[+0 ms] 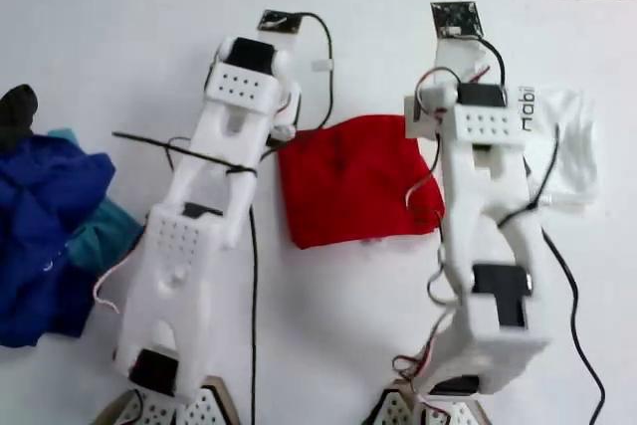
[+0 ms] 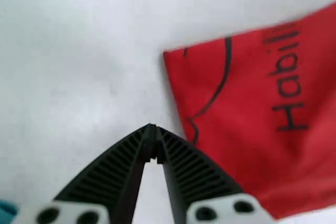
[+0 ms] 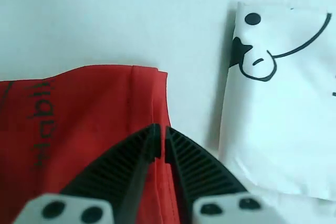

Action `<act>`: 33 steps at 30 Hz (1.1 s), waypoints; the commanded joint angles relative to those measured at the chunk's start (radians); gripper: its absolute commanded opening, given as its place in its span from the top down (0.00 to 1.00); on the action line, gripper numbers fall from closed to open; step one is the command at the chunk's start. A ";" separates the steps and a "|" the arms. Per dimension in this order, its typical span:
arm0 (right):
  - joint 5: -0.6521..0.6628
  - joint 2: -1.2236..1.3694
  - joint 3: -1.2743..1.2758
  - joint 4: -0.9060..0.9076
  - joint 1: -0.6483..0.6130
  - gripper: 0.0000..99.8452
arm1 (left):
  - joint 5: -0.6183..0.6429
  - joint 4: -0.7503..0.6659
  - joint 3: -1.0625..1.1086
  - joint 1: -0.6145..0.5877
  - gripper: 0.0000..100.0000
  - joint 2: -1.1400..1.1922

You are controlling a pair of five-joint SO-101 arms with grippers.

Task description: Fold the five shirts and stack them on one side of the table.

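The red shirt (image 1: 348, 181) lies folded on the tabletop (image 1: 100, 47); left pincer (image 2: 153, 132) and right pincer (image 3: 160, 129) are closed, empty; next, probably, stacking it onto the white shirt (image 3: 278, 103).

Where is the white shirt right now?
High view: the white shirt lies at the right side of the table, partly under the right arm, just right of the red shirt.

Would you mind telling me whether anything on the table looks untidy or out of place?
Yes: a crumpled heap of blue and teal shirts lies unfolded on the left side of the table. The red shirt lies folded in the middle and the white shirt on the right, apart from each other, not stacked.
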 commanded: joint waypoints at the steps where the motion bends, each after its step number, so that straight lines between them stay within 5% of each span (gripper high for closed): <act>1: -0.017 0.116 -0.195 0.085 0.012 0.98 | 0.003 -0.044 0.217 0.023 0.97 -0.245; 14: -0.017 0.344 -0.543 0.297 0.010 0.98 | -0.003 -0.778 1.316 0.229 0.97 -0.839; 26: -0.018 0.472 -0.557 0.300 0.012 0.98 | -0.049 -1.063 1.610 0.261 0.97 -0.839; 33: -0.017 0.532 -0.559 0.246 0.031 0.98 | -0.075 -1.074 1.606 0.262 0.97 -0.832</act>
